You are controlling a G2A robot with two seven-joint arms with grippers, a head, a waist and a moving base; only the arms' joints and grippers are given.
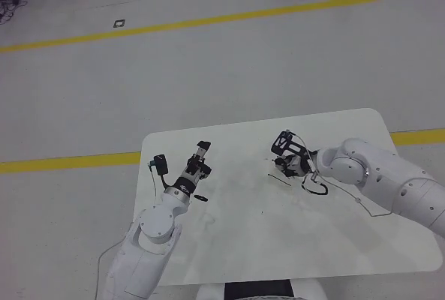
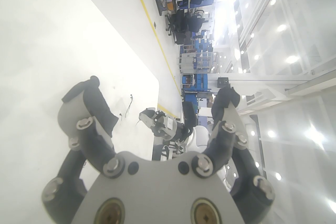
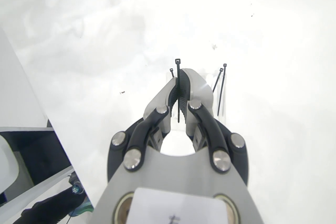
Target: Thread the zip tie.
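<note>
The right gripper (image 3: pixel 179 78) is clamped tight on a black zip tie (image 3: pixel 178 93), pads pressed together on the strap. The tie stands straight up between them, with its square head poking out past the fingertips and its tail hanging free in the gap behind the pads. This is happening above the white table (image 1: pixel 282 240), over its far half and a little right of its middle.

On the table top just beneath lie a few spare zip ties (image 3: pixel 220 88), thin, black and flat. They sit close together and apart from the held one.

The left gripper (image 2: pixel 160 89) hangs above the table's far left part, close to the far edge. Its fingers are spread wide with nothing between them, and it points along the table toward the far edge, well apart from the held tie.
</note>
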